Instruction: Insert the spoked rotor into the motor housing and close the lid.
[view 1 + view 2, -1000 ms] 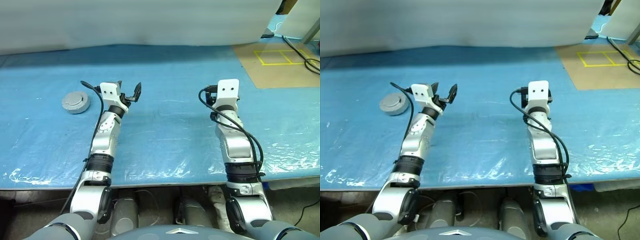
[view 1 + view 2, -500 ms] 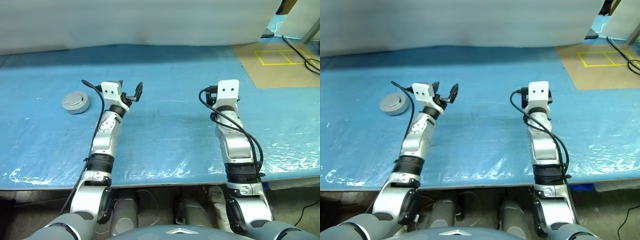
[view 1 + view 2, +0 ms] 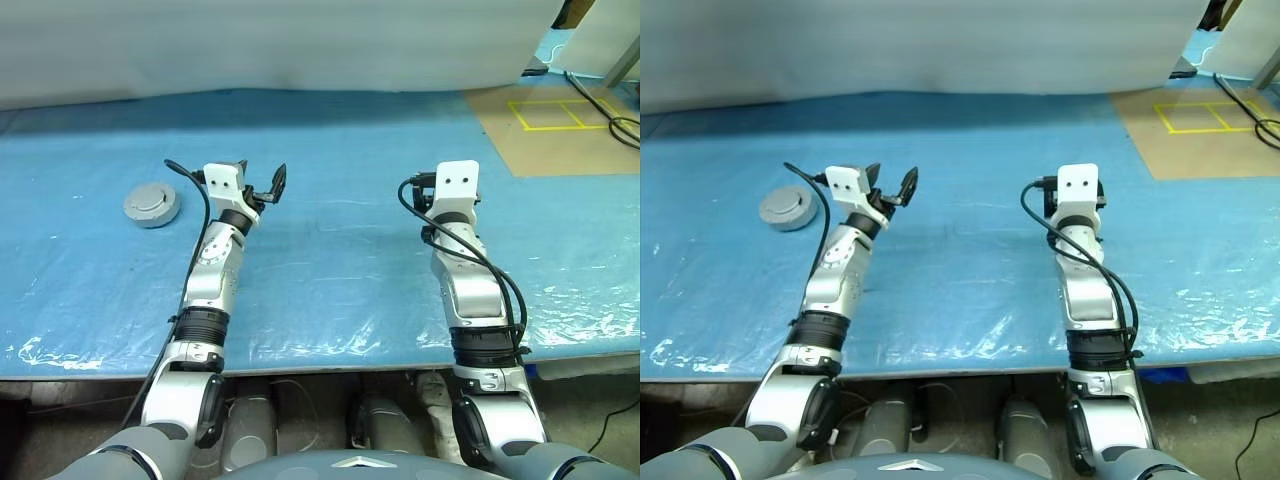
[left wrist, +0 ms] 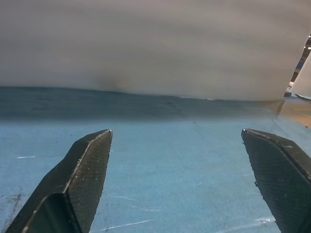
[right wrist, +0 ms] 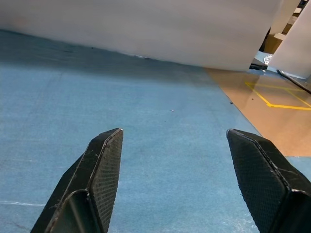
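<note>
A round pale grey disc with a small hub on top, the lid, lies on the blue table at the far left. It looks thick, and I cannot tell what is under it. The spoked rotor and the motor housing are hidden or out of view. My left gripper hovers to the right of the lid, apart from it, open and empty; the left wrist view shows its fingers spread wide over bare blue surface. My right gripper is open too, with nothing between its fingers, held over the table's middle right behind its white wrist mount.
Crinkled blue plastic sheet covers the table, whose front edge runs below my forearms. A white sheet closes off the back. At the back right lies a brown board with a yellow taped square, with black cables beside it.
</note>
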